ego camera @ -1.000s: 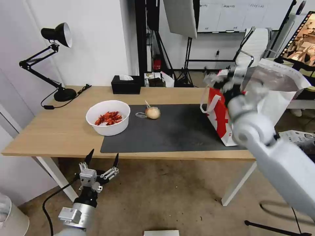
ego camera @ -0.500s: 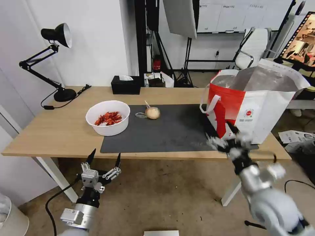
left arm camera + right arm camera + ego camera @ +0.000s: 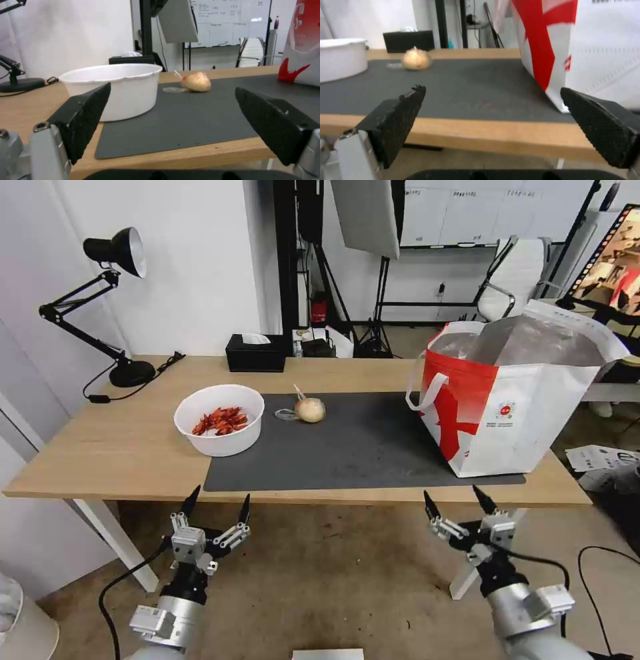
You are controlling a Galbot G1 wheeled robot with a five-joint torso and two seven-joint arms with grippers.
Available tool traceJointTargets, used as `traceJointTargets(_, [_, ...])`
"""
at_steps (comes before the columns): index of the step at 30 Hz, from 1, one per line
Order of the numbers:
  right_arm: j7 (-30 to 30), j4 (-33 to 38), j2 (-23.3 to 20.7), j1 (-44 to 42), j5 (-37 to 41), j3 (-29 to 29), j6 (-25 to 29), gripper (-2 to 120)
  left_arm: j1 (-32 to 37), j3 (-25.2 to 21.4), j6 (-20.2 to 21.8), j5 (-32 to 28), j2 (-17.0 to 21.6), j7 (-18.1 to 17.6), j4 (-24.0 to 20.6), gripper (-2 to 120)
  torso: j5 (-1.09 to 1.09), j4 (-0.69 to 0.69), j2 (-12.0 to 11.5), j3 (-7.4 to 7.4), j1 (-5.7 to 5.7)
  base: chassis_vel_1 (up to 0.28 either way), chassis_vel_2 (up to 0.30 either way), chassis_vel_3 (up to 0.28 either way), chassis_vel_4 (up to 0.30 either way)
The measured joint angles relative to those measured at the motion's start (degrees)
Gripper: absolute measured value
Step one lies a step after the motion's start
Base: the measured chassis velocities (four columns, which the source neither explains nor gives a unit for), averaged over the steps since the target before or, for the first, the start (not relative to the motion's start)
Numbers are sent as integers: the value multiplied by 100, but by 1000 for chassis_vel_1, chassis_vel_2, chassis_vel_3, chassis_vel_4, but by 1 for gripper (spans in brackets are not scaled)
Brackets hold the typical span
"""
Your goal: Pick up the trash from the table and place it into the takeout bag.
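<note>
Both your grippers hang below the table's (image 3: pixel 133 447) front edge, jaws spread, empty. The round beige lump with clear wrap (image 3: pixel 310 409) sits on the mat's left part, toward the far edge; your left gripper (image 3: pixel 215 508) is nearer than the right gripper (image 3: pixel 460 503).

Head camera high above table (image 3: pixel 120 447); wrist cameras low, edge-level, sharing mat (image 3: pixel 360 447).

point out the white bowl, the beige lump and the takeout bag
white bowl (image 3: pixel 223 441): head view, front outer wall.
beige lump (image 3: pixel 311 410): head view, middle of its rounded body.
takeout bag (image 3: pixel 533 417): head view, white front panel beside the round logo.
</note>
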Motion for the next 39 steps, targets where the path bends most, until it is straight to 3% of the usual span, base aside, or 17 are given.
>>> traceJointTargets(39, [-283,-282,-39,352,313,-258,167,100,45,-15,-19,51,16,10,-1,100,0,-1,0,0,1,0,0,0,0])
